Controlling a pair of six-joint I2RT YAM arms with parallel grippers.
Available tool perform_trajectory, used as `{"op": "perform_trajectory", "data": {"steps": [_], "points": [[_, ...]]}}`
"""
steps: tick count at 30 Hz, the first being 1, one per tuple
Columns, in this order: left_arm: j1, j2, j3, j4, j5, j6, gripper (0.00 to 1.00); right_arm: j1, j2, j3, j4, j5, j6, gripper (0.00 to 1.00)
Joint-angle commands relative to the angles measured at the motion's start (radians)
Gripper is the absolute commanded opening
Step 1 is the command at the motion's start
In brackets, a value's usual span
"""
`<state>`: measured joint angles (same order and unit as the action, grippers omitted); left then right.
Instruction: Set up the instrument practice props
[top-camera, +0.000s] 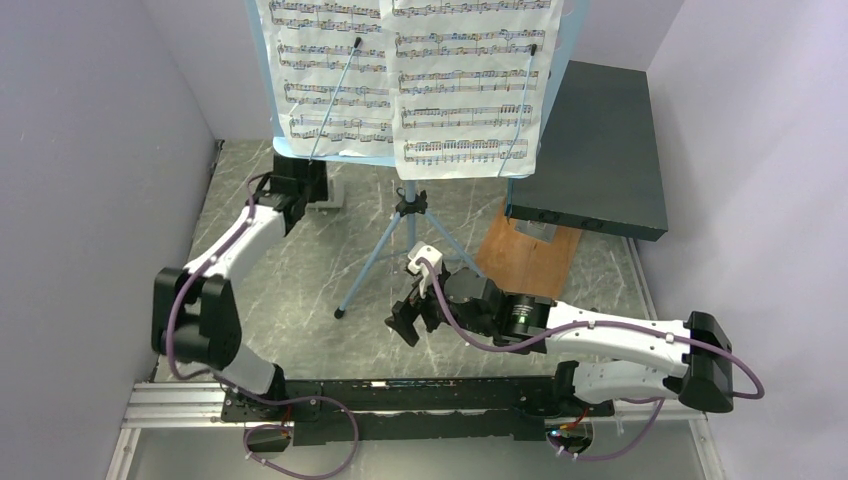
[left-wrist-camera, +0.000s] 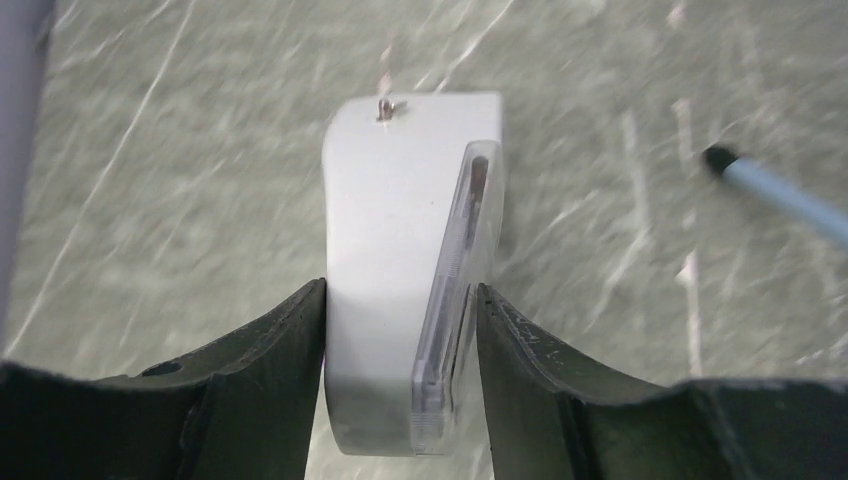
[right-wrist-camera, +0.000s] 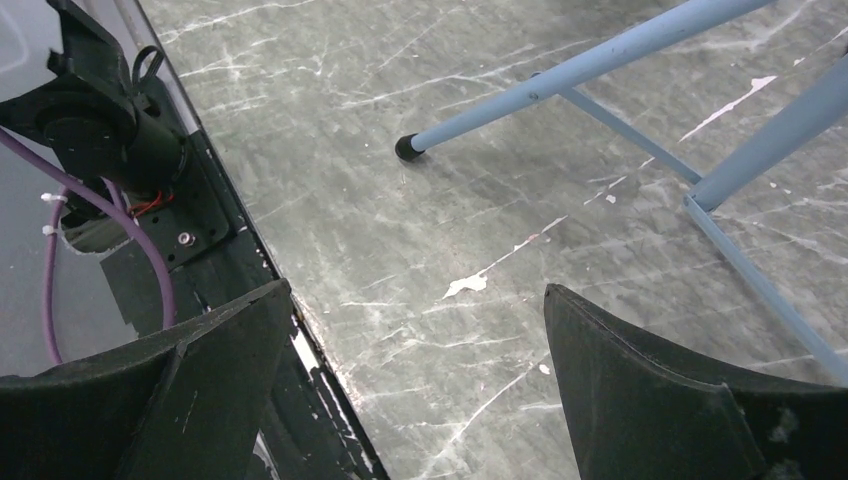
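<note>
The light blue music stand (top-camera: 385, 250) stands on its tripod legs at mid-table, with two white sheet-music pages (top-camera: 470, 80) spread on its desk. The grey-white metronome (left-wrist-camera: 390, 220) is held above the table at the back left, below the pages' left edge. My left gripper (left-wrist-camera: 400, 300) is shut on it, a finger pressed against each side. Only a sliver of the metronome (top-camera: 335, 195) shows in the top view, beside my left gripper (top-camera: 300, 195). My right gripper (right-wrist-camera: 415, 390) hangs open and empty over the open table, short of a stand foot (right-wrist-camera: 405, 148).
A big dark box (top-camera: 590, 150) rests on a wooden board (top-camera: 525, 255) at the back right. White walls close in both sides. A black mounting rail (top-camera: 400, 400) runs along the front. One blue stand leg (left-wrist-camera: 790, 195) ends right of the metronome.
</note>
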<state>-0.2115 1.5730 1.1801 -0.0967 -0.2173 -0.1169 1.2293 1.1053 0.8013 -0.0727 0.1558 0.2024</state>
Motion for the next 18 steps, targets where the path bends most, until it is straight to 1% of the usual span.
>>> {"op": "perform_trajectory", "data": {"steps": [1,2,5,8,13,18], "points": [[0.036,-0.202,-0.074,-0.24,-0.186,0.009,0.16,-0.004,0.014,0.018,0.059,0.025,0.032,0.99],[0.05,-0.253,-0.099,-0.29,-0.191,-0.002,0.15,-0.005,0.017,0.018,0.056,0.034,0.04,0.99],[0.107,-0.401,-0.165,-0.365,-0.162,-0.008,0.13,-0.015,0.023,0.011,0.061,0.057,0.061,0.99],[0.132,-0.507,-0.183,-0.434,-0.143,0.013,0.13,-0.035,0.047,0.016,0.065,0.044,0.075,0.99],[0.142,-0.585,-0.177,-0.548,-0.111,-0.01,0.11,-0.055,0.142,0.087,0.015,0.065,0.098,1.0],[0.143,-0.612,-0.223,-0.55,-0.103,-0.037,0.08,-0.05,0.26,0.179,-0.007,0.103,0.166,0.99]]}}
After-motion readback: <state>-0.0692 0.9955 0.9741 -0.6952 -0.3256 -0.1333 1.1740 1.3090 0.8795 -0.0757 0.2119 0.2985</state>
